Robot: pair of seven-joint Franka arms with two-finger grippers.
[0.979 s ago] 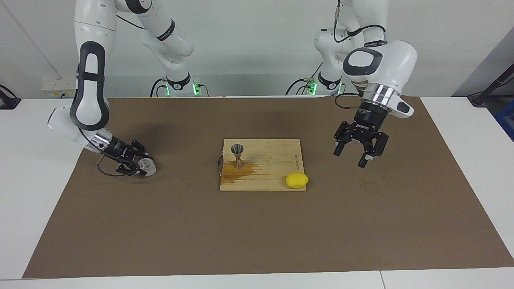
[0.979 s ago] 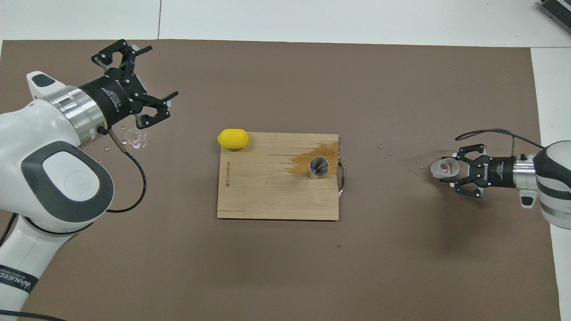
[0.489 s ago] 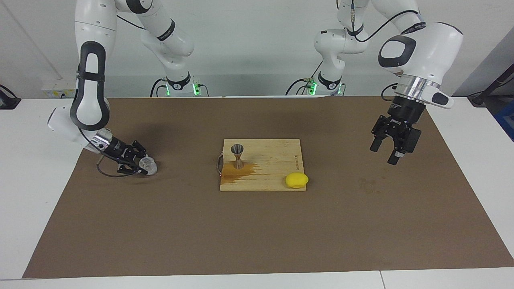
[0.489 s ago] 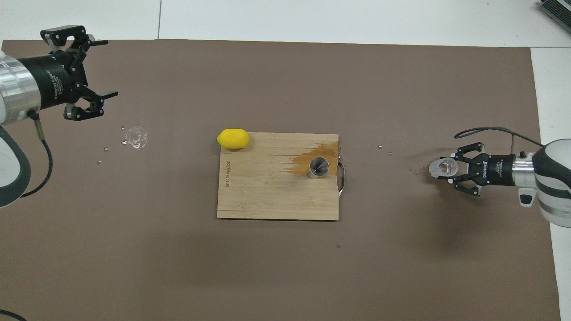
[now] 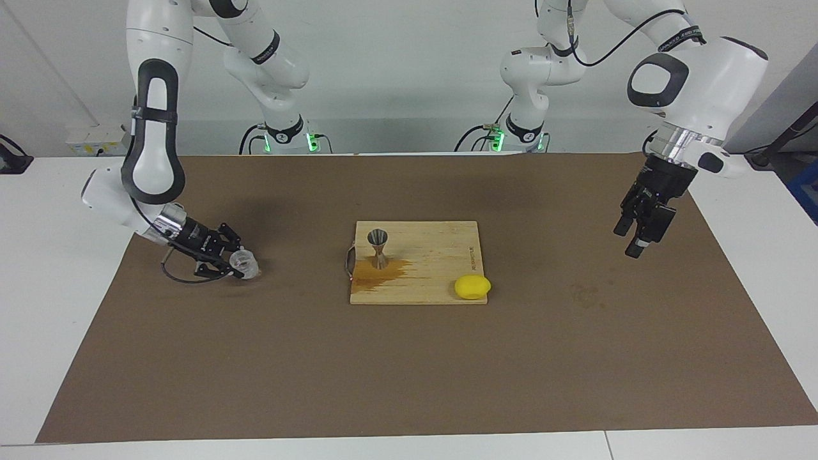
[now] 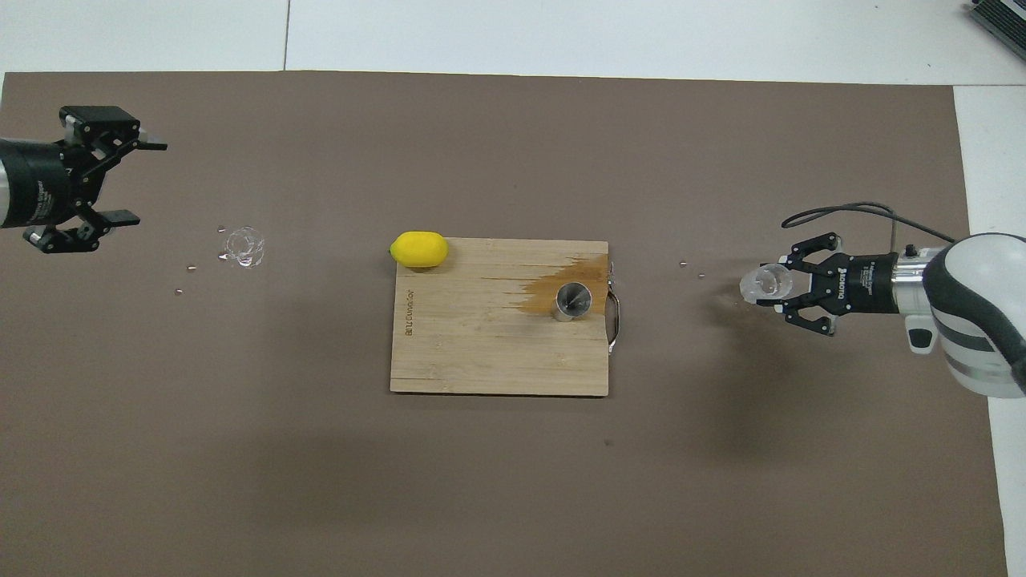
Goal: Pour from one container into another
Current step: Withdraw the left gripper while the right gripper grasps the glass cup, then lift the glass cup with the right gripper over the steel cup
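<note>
While both arms hang over the brown tabletop (image 5: pixel 409 370), only one has work: the left gripper (image 5: pixel 641 220) waits empty, fingers spread wide, over the mat at its own end. Wooden board (image 6: pixel 481 353) sits mid-table with a wet stain, a lemon (image 5: pixel 472 287) at one corner, and the jigger (image 5: pixel 378 248) upright on the stain. Right gripper (image 5: pixel 225 260), low at the right arm's end, has its fingers closed around the clear cup (image 5: pixel 242 260), tipped sideways. Cup looks light, rigid, slick and breakable, so a mid-wall grip seems right. Jigger looks tippy: pour gently.
</note>
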